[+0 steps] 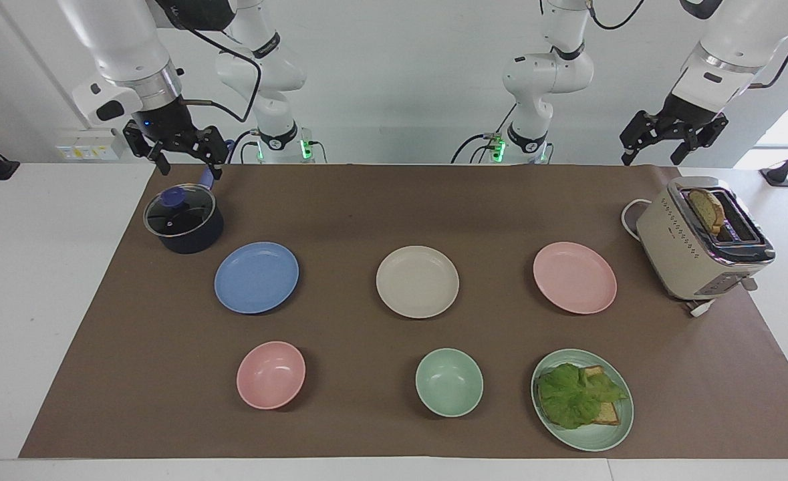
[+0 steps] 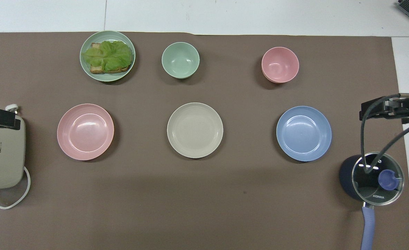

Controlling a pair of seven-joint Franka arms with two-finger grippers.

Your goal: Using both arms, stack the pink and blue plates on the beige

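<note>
The left gripper [image 1: 669, 148] hung over the toaster [image 1: 701, 244], jaws wide, holding nothing; the right gripper [image 1: 178, 160] hung over the pot [image 1: 183, 220], the same.

You see the beige plate [image 1: 417, 281] lying flat between the pink plate [image 1: 574, 277] and the blue plate [image 1: 256, 277], all apart.

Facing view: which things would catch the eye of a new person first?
Three equal plates lie in a row on the brown mat: blue plate, beige plate, pink plate. A toaster holding bread stands at the left arm's end, and a lidded dark pot at the right arm's end.
</note>
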